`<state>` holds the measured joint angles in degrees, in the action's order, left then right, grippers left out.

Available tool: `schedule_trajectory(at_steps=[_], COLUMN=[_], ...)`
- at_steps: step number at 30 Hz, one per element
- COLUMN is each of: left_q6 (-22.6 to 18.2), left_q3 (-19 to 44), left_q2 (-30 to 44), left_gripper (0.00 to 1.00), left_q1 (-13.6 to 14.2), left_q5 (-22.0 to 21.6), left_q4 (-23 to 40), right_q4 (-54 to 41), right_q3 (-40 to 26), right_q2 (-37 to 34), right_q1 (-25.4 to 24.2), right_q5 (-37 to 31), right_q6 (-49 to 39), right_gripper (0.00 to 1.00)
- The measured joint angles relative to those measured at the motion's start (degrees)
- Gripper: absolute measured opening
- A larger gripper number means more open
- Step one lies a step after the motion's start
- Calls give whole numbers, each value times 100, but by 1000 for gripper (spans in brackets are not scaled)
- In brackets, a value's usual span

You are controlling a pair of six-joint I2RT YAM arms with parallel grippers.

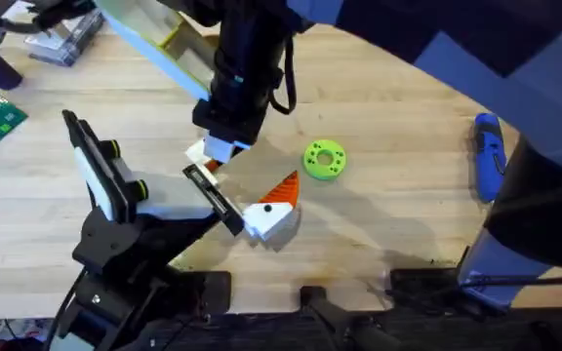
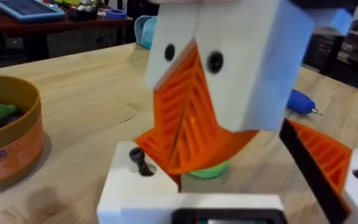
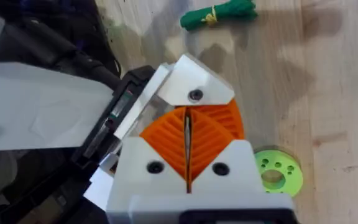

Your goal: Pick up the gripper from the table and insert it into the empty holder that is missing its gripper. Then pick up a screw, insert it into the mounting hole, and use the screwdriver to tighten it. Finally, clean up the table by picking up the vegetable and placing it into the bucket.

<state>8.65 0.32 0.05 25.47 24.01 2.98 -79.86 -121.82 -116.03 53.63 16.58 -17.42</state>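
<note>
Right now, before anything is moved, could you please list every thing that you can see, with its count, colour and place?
table: one, pale wood, under everything.
white-and-black robot arm: one, held above the table's left side.
holder: one, black bar, at that arm's end.
grippers: two, white base with orange tip, one at each end of the holder.
disc: one, green with holes, right of the grippers.
screwdriver: one, blue, far right.
bucket: one, orange with yellowish rim, something green inside.
vegetable: one, green, on the table.
dark arm: one, black, over the middle.
right gripper: one, white fingers, orange pads together.
</note>
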Motion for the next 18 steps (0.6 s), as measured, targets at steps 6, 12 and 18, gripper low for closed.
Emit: schedule_trajectory(at_steps=[6, 12, 18], left_q6=[0, 1, -1], left_q3=[0, 0, 0], left_q2=[0, 0, -1], left_gripper=[993, 993, 993], left_q1=[0, 0, 0], left_q5=[-4, -4, -3], left_q4=[0, 0, -1], right_q4=[13, 13, 10], right_q3=[0, 0, -16], right_q2=[1, 2, 0], right_q1=[4, 4, 3], right_q5=[-1, -2, -2], right_q6=[-20, -21, -23], right_gripper=[5, 5, 32])
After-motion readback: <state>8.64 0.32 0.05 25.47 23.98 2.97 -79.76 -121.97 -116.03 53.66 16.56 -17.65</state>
